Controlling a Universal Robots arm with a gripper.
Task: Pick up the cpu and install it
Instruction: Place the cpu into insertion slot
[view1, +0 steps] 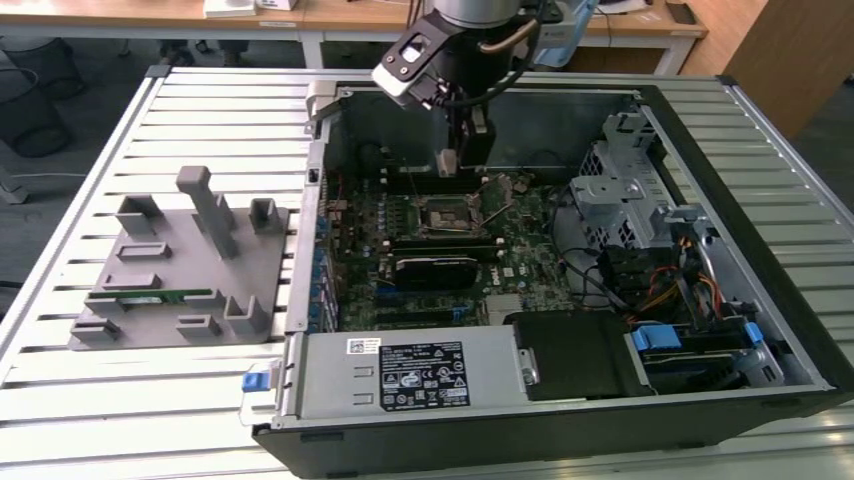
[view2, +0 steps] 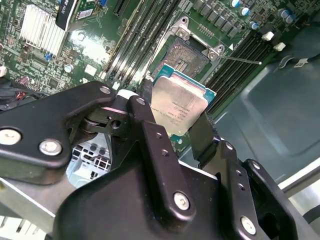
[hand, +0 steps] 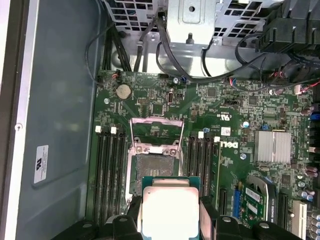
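Mid-install, carrying stage. Pinches the cpu (view2: 182, 102) by two opposite edges in the tool (view2: 173, 113), seen lid-side in both wrist views. Hangs it above the motherboard (hand: 240, 115), near the open socket (hand: 152, 167) inside the computer case (view1: 561, 450), not yet seated. Calls, probably, for squaring chip edges to the socket, then lowering level without sliding across the contacts.

Robotics lab or workshop: slatted metal bench (view1: 200, 110); open computer case (view1: 763, 230) (desks (view1: 134, 12) behind)

surface: slatted metal table (view1: 187, 130) | on it: open computer case (view1: 400, 450); grey parts holder (view1: 147, 330) just beside
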